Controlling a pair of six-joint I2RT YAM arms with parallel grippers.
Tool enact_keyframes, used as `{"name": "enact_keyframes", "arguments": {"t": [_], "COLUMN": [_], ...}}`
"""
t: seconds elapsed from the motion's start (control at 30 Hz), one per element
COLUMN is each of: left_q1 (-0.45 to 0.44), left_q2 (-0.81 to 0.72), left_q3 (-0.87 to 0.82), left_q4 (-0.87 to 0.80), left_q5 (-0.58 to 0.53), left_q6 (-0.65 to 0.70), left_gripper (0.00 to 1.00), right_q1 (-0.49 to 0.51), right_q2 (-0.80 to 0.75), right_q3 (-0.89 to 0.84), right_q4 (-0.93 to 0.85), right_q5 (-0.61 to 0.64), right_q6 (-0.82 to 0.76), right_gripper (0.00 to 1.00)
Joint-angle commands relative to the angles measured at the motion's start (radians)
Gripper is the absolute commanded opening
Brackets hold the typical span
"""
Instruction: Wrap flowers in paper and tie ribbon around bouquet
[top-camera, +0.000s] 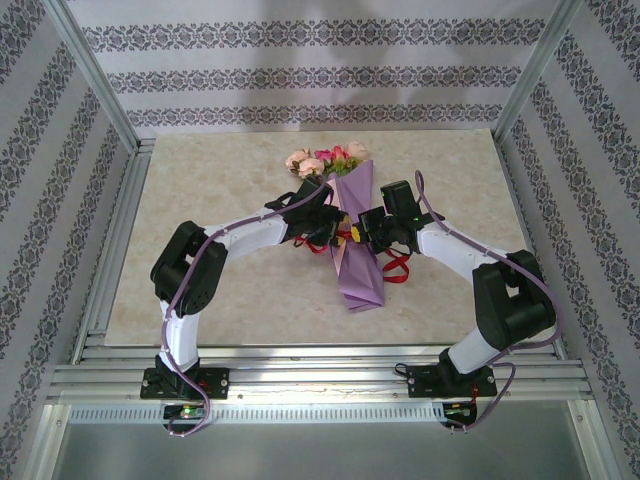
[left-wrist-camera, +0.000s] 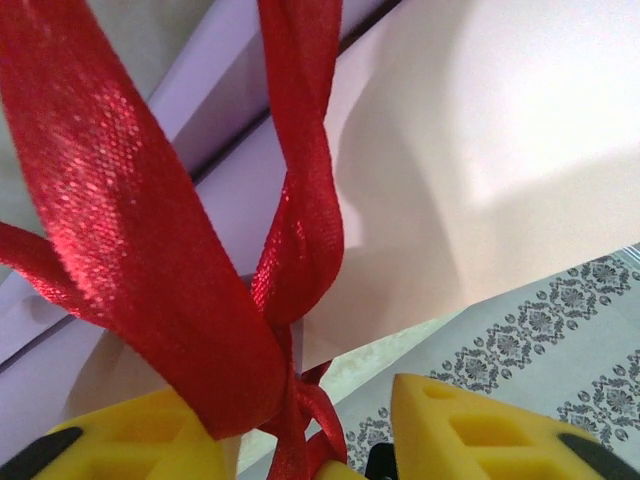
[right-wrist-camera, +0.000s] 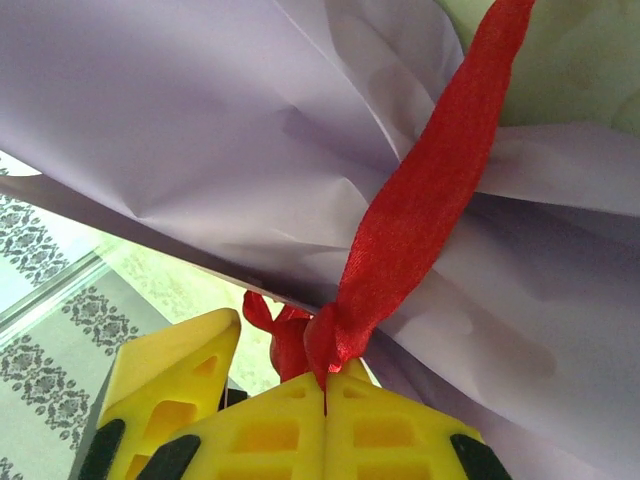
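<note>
So the bouquet (top-camera: 360, 285) is lying flat on the table (top-camera: 220, 190), and both arms are crowded in at its middle. The flowers (top-camera: 325, 160) poke out of its far end, pink and magenta heads, and the narrow tip points back toward the arm bases.

The right gripper (right-wrist-camera: 325, 385) sits just off the bouquet's right side, with its yellow fingers (right-wrist-camera: 400, 430) pressed flat together. A bunched bit of the ribbon (right-wrist-camera: 420, 210) is pinched right at the tips. From there the ribbon runs up tight across the lilac paper (right-wrist-camera: 200, 130), which is creased where the band crosses it.

The left gripper (left-wrist-camera: 315, 420) is at the bouquet's left side. Its yellow fingers (left-wrist-camera: 470, 430) stand apart, and the red ribbon (left-wrist-camera: 150, 250) comes down in two strands that cross and drop through the gap. One strand drapes over the left-hand finger. I honestly can't tell if anything is actually clamped there. Behind the strands is the pale pink face of the paper (left-wrist-camera: 480, 150).

From above, a loose red loop (top-camera: 397, 265) trails on the table just right of the bouquet.
</note>
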Motion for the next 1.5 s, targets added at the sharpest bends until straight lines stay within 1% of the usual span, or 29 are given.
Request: {"name": "enact_keyframes", "arguments": {"t": [0.0, 0.13, 0.37, 0.7, 1.0, 1.23, 1.37, 1.47], "left_q1": [0.012, 0.015, 0.015, 0.015, 0.015, 0.014, 0.014, 0.012], "left_q2": [-0.012, -0.012, -0.012, -0.020, -0.021, -0.026, -0.033, -0.043], "left_q3": [-0.015, -0.015, -0.028, -0.057, -0.096, -0.128, -0.161, -0.185], "left_q4": [0.033, 0.051, 0.073, 0.114, 0.234, 0.307, 0.373, 0.405], "left_q5": [-0.033, -0.033, -0.026, -0.028, -0.044, -0.042, -0.045, -0.046], "left_q6": [-0.074, -0.065, -0.059, -0.053, -0.059, -0.062, -0.062, -0.064], "left_gripper": [0.39, 0.34, 0.30, 0.19, 0.17, 0.17, 0.12, 0.10], "right_q1": [-0.004, -0.004, -0.002, -0.002, 0.000, 0.006, 0.008, 0.008], "right_q2": [-0.022, -0.022, -0.027, -0.033, -0.023, -0.012, -0.004, 0.003], "right_q3": [-0.009, -0.011, -0.021, -0.052, -0.079, -0.086, -0.099, -0.105], "right_q4": [0.005, 0.005, 0.008, 0.029, 0.062, 0.067, 0.082, 0.090], "right_q5": [-0.007, -0.010, -0.016, -0.029, -0.043, -0.046, -0.046, -0.048], "right_q6": [0.007, 0.006, 0.006, 0.018, 0.038, 0.038, 0.045, 0.049], "right_gripper": [0.00, 0.00, 0.00, 0.00, 0.00, 0.00, 0.00, 0.00]}}
